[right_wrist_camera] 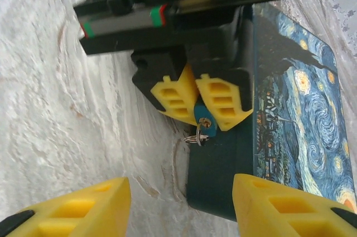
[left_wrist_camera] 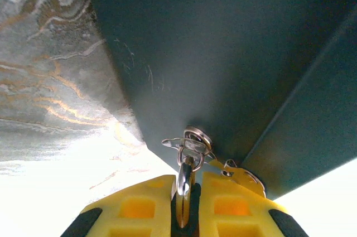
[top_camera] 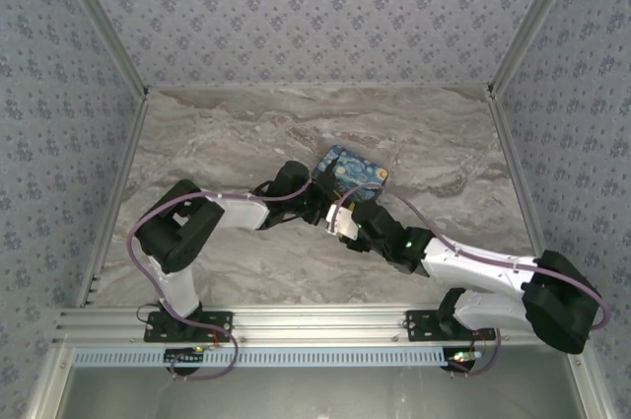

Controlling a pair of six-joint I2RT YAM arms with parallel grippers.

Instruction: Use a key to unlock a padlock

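My left gripper (right_wrist_camera: 204, 122) is shut on the small blue padlock (right_wrist_camera: 205, 115), right against the dark side of the starry-night box (right_wrist_camera: 295, 109). A thin key ring with the key (right_wrist_camera: 197, 137) hangs from the padlock's brass keyhole end; the blade is too small to make out. In the left wrist view the left gripper (left_wrist_camera: 187, 184) pinches a silvery metal piece, with the rings and a flat silvery key (left_wrist_camera: 178, 143) just past its tips. My right gripper (right_wrist_camera: 178, 209) stands open a short way from the padlock, nothing between its fingers (right_wrist_camera: 72, 209). From above, both grippers meet at the box's near edge (top_camera: 335, 210).
The box (top_camera: 353, 171) lies flat on the marble table (top_camera: 227, 143), near the middle. Its small metal hasp (left_wrist_camera: 245, 178) sits beside the left fingertips. Patterned walls close in the left, back and right sides.
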